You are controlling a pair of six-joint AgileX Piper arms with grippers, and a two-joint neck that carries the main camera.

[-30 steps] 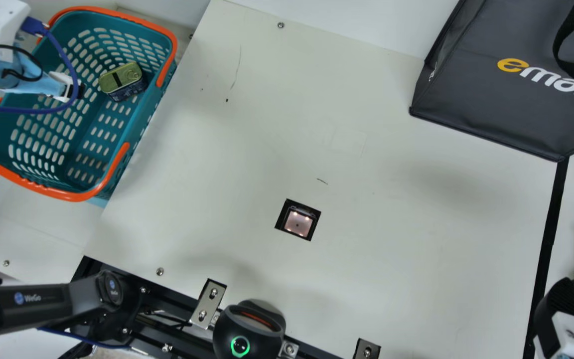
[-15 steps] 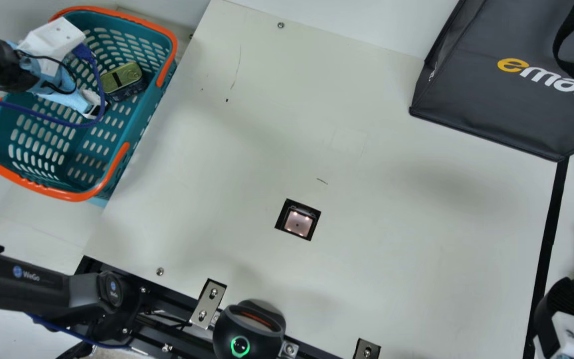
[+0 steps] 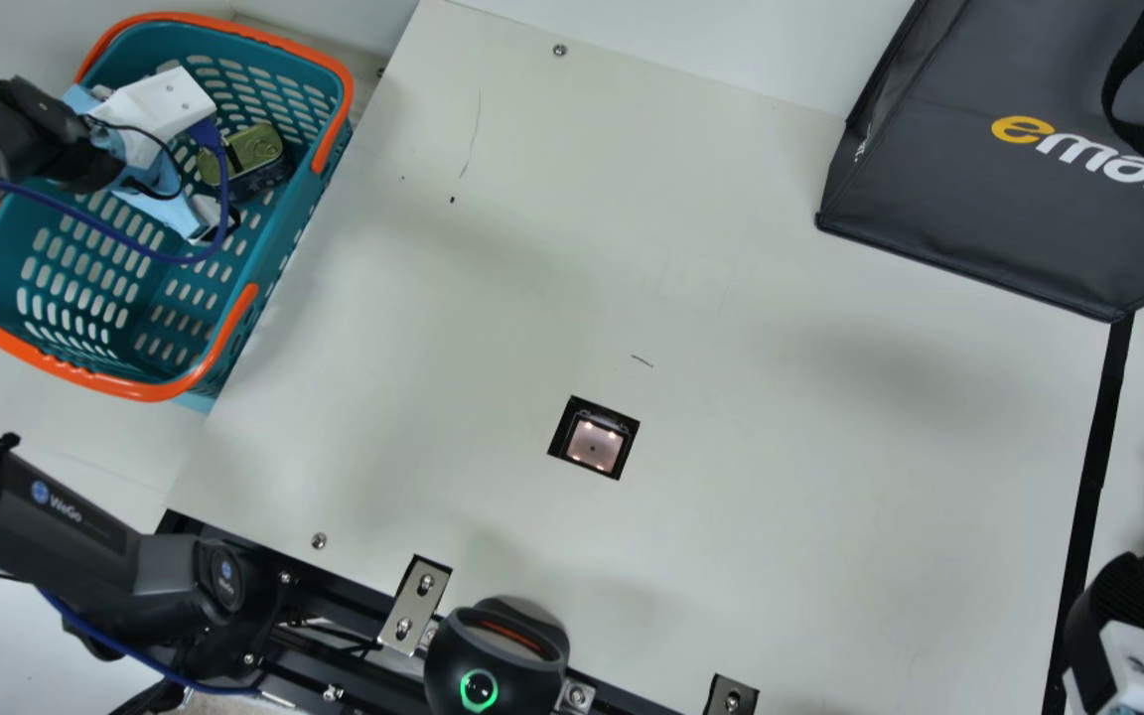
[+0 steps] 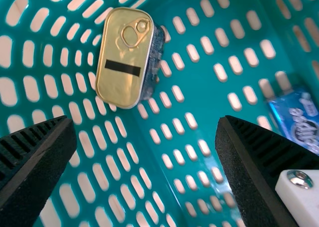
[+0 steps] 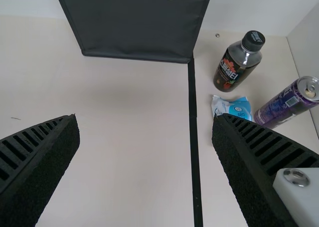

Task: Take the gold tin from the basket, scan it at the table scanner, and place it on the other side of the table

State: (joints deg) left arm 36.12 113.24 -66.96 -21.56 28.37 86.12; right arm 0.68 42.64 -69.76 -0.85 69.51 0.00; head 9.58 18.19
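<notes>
Left tool [image 3: 218, 226] spread wide, gold tin [image 4: 117, 80] in the basket [image 3: 269, 248] just beyond its ribbed fingers [image 4: 37, 162], apart from both.

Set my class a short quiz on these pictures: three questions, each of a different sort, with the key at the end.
1. True or false: the gold tin lies inside the basket.

2. Which of these stands on the same side of the black line as the purple can?
A) the scanner
B) the bottle
C) the basket

3. Fill in the blank with "open" or "shut": the left gripper is ____, with nothing between its fingers.

Key: 1 true; 2 B; 3 open.
</notes>
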